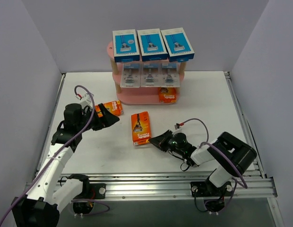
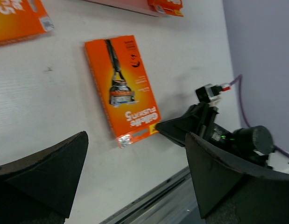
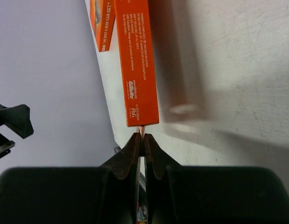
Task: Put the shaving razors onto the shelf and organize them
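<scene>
Right gripper (image 3: 142, 140) is pinched tight, jaws together on the thin flap at the near end of an orange Gillette Fusion5 card (image 1: 141, 127). That card sits on the white table (image 1: 208, 104) out in front of the shelf, near the middle. From the left wrist view it looks to be tilted, face up, with the razor picture showing. The pinched end is off the surface.

Over on the other side, the left gripper (image 1: 110, 116) stands wide apart, holding nothing. It hovers well above and beside a second orange card (image 1: 113, 108), which lies on the table near the shelf's left end.

Now the pink shelf (image 1: 137, 98) at the back. On the top board, three blue-and-white razor boxes (image 1: 151, 44) stand side by side facing forward, touching one another. On the middle board, three clear blister packs (image 1: 150, 74) sit in a row, one under each box. On the bottom board, a third orange card (image 1: 167, 95) sits alone at the right end, and the rest of that board is bare pink.

So seven packs are on the shelf and two orange ones are on the table, one on each gripper's side.
</scene>
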Robot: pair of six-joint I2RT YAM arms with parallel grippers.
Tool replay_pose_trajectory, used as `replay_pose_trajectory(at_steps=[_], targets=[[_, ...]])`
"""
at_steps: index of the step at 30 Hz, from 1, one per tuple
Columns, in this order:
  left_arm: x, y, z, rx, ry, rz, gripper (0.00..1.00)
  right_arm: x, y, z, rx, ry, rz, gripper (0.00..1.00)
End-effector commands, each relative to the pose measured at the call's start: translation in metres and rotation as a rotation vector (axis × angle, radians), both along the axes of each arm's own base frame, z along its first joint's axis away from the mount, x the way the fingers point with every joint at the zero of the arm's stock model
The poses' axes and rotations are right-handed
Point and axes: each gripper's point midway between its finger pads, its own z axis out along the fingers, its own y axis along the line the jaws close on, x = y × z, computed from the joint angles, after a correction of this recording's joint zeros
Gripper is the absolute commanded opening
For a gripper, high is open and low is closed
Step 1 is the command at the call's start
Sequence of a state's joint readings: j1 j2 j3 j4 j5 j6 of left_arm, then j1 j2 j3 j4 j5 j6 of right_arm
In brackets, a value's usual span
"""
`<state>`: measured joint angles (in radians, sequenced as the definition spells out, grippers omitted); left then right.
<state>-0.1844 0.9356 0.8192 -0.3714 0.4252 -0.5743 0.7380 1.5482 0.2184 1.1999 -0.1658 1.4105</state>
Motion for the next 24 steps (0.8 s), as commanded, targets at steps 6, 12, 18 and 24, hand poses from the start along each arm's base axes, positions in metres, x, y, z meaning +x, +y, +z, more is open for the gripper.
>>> replay_pose_trajectory(at_steps=[6,12,18,24], targets=[[-0.036,-0.035,-0.020,-0.371,0.152,-0.068,0.94,0.004,0.015,0.036,0.204,-0.103,0.039,0.00],[-0.047,-0.030,-0.052,-0.363,0.214,-0.019,0.94,0.002,0.020,0.034,0.248,-0.111,0.063,0.00],[-0.055,-0.029,-0.078,-0.372,0.253,-0.001,0.94,0.000,0.023,0.045,0.348,-0.127,0.078,0.00],[-0.055,-0.029,-0.087,-0.367,0.248,-0.011,0.94,-0.002,0.028,0.054,0.386,-0.150,0.104,0.00]])
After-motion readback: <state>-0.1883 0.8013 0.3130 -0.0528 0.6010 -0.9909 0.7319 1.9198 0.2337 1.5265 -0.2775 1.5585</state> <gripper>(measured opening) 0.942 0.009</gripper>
